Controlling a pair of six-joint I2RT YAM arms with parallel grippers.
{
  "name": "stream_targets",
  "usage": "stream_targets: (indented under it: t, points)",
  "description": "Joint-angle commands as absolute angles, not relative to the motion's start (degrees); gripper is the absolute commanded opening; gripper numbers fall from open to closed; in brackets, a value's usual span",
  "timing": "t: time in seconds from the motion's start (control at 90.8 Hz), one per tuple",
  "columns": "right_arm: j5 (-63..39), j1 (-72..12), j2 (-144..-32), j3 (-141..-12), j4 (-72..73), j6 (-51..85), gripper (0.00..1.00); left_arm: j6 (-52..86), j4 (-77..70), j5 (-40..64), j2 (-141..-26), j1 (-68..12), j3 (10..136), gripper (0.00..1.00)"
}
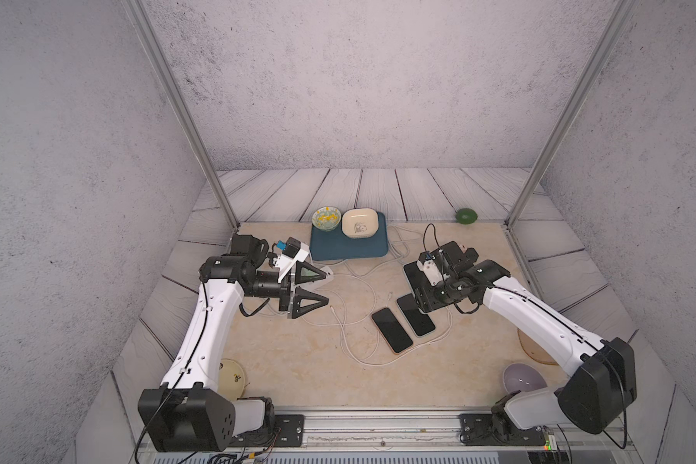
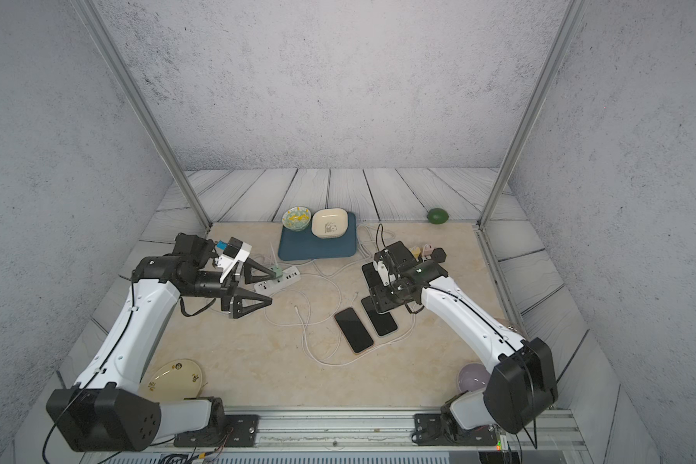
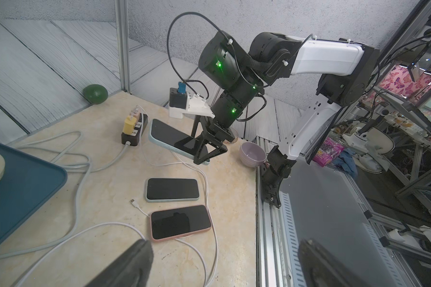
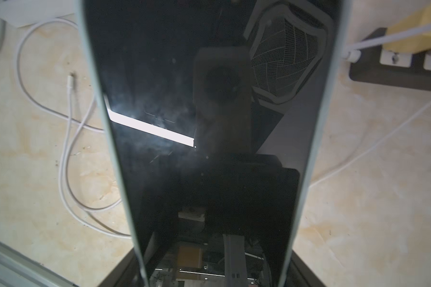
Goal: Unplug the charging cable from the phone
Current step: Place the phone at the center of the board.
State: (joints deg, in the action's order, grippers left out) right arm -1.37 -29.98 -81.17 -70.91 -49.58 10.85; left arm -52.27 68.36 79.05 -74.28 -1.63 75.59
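- the table (image 1: 290, 361) was a pale marbled slab, ringed by grey plank-print boards (image 1: 338, 193), with speckled grey walls (image 1: 338, 80) and two metal posts (image 1: 185, 120) at its far corners.
- i counted three phones: the held phone (image 3: 164, 134), a blue-cased phone (image 3: 172, 188) and a pink-cased phone (image 3: 181, 222); the last two lay flat, side by side, screens up.
- two strips: a white power strip (image 2: 278, 279) and a black power strip (image 3: 134, 133).
- three bowls: a patterned bowl (image 1: 326, 219) and a cream bowl (image 1: 358, 223) on the one blue tray (image 1: 338, 249), and a purple bowl (image 3: 252, 154) by my right arm's base.
- one cream dish (image 2: 175, 379) and one green fruit (image 1: 466, 216).
- the white cables (image 1: 358, 341) looped across the middle, too tangled to count; a free plug end (image 3: 134, 201) lay just beside the pink-cased phone.
- my right pincer (image 3: 197, 149) was clenched across the held phone's long edges, the phone tilted, its far end near the black power strip; i could not tell whether a cable sat in it.
- my left pincer (image 1: 330, 288) was released wide and empty, above the white power strip, well apart from the held phone.
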Motion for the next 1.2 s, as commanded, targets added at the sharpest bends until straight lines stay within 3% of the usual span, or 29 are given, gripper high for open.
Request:
stream_targets:
  t: [0.0,0.76,1.189]
  points:
    - [3.86,-28.43,-80.34,-69.89,-51.13,14.70,0.12,-52.19,68.91,79.44,-73.30,-1.14,74.93,0.98]
    - [5.62,-10.15,-84.31,-54.43,-44.33,23.77,0.09,-52.73,68.87,78.78,-73.43,-0.61,74.76,0.98]
    - [4.22,-7.15,-92.37,-54.23,-43.22,23.28,0.14,-52.68,68.12,77.39,-73.33,-0.07,74.20,0.98]
